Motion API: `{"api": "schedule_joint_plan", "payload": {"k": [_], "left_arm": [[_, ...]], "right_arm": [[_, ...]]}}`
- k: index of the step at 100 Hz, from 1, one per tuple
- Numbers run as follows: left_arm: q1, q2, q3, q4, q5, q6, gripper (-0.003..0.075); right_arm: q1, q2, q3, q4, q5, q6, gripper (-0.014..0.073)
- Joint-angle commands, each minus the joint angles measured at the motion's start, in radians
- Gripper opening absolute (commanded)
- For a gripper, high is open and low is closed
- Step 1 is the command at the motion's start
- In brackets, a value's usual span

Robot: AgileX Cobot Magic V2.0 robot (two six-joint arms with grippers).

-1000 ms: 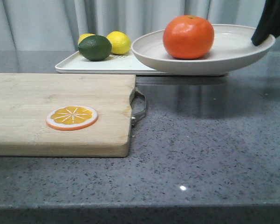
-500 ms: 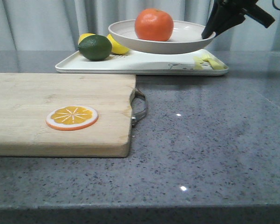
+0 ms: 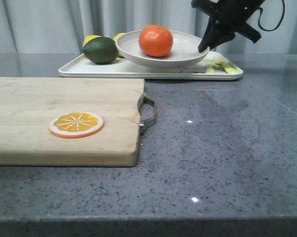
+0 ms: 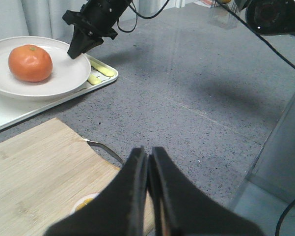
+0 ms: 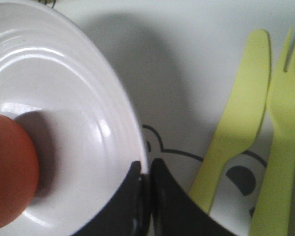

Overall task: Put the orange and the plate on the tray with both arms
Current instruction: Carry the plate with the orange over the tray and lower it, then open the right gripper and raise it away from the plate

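A long rectangular white tray (image 3: 138, 71) with rounded corners is seen at the far side of the grey speckled stone table (image 3: 222, 148). On its left end a dark green lime (image 3: 100, 50) is set, with two yellow lemons (image 3: 91, 39) partly hidden behind it. A wide, shallow off-white round plate (image 3: 183, 52) is held over the middle of the tray; whether its base touches the tray cannot be told. In the plate a whole glossy orange (image 3: 155, 40) is carried, left of centre. In the right wrist view a drawn bear face (image 5: 196, 157) and a yellow knife (image 5: 238, 110) and fork (image 5: 280, 147) are seen on the tray surface just beside the plate.

Nearer, on the left, a pale wooden cutting board (image 3: 64, 121) with a metal handle (image 3: 147, 113) is laid, and a flat orange slice disc (image 3: 76, 123) rests on it.

The right gripper (image 3: 204, 48) is reached down from above right, its black arm slanted, and its two fingers are pinched tightly on the right rim of the plate, one inside and one outside. The left gripper (image 4: 148, 162) is held above the near edge of the cutting board, its fingers pressed together with nothing between them.
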Motion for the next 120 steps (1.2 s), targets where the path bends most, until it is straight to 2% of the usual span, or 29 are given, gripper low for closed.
{"api": "schedule_joint_plan", "payload": {"k": [1,23,49,54,71,78,112,120], "left_arm": [[0.000,-0.001,-0.029,-0.008,-0.084,0.000,-0.0020],[0.000,-0.001,-0.029,-0.010,-0.084,0.000,-0.0020],[0.000,-0.001,-0.029,-0.010,-0.084,0.000,-0.0020],[0.000,-0.001,-0.029,-0.010,-0.084,0.000,-0.0020],[0.000,-0.001,-0.029,-0.010,-0.084,0.000,-0.0020],[0.000,-0.001,-0.029,-0.010,-0.084,0.000,-0.0020],[0.000,-0.001,-0.029,-0.012,-0.076,0.000,-0.0020],[0.000,-0.001,-0.029,-0.014,-0.076,0.000,-0.0020]], "right_arm": [[-0.001,-0.048,-0.049,0.047,-0.064,-0.001,-0.0057],[-0.001,-0.024,-0.052,0.045,-0.125,-0.002,-0.0057],[-0.001,-0.003,-0.052,0.044,-0.129,-0.003,-0.0048],[-0.001,-0.003,-0.052,0.044,-0.132,-0.011,-0.0006],[-0.001,-0.004,-0.052,0.044,-0.137,-0.014,0.0292],[-0.001,-0.008,-0.052,0.045,-0.143,-0.014,0.0346],[-0.018,-0.100,-0.055,0.040,-0.121,-0.022,0.0342],[-0.018,-0.127,-0.055,0.037,-0.087,-0.041,0.0306]]}}
